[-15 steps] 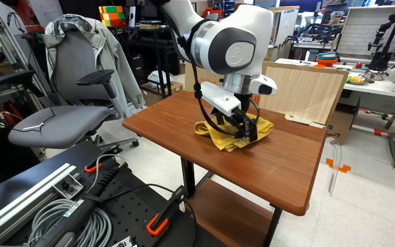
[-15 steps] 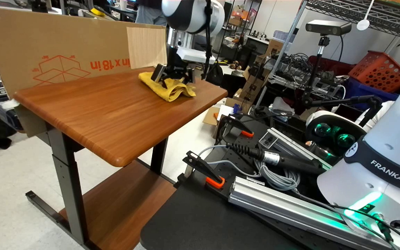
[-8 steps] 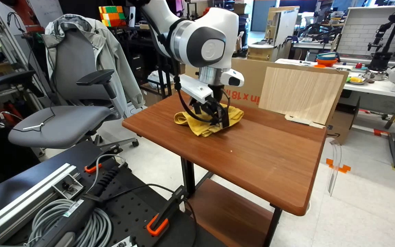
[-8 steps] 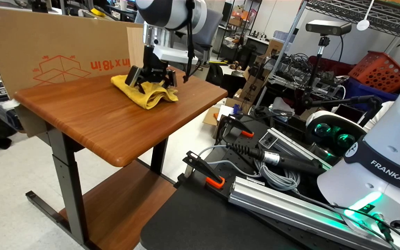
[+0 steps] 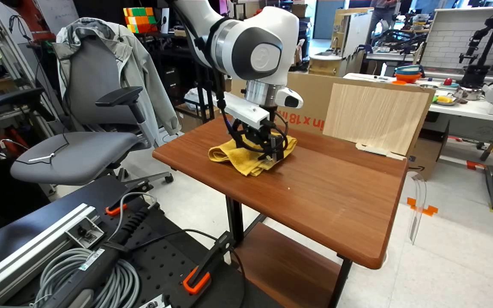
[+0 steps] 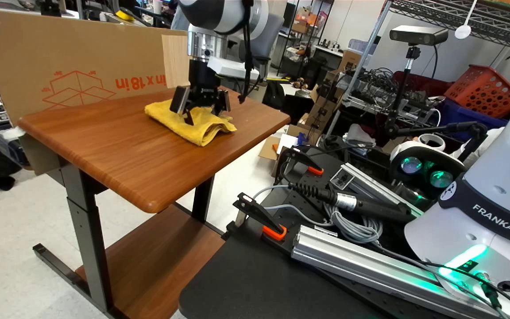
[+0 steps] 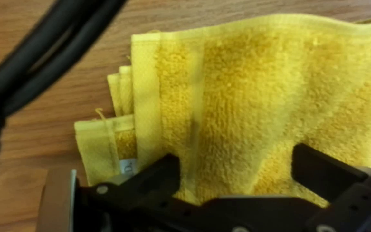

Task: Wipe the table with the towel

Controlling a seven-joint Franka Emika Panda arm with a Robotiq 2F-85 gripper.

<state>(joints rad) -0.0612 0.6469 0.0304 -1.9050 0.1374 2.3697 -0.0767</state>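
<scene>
Your claw is released, black fingers spread wide over the towel; whether the tips touch it, you cannot tell. Folded and yellow, it lies on the table, a strip of wood short of the front edge in an exterior view. Your widest stretch runs from towel to rounded right corner, past a pale speck. Behind, a cardboard sheet walls your back edge, wood-grain panel against it.
</scene>
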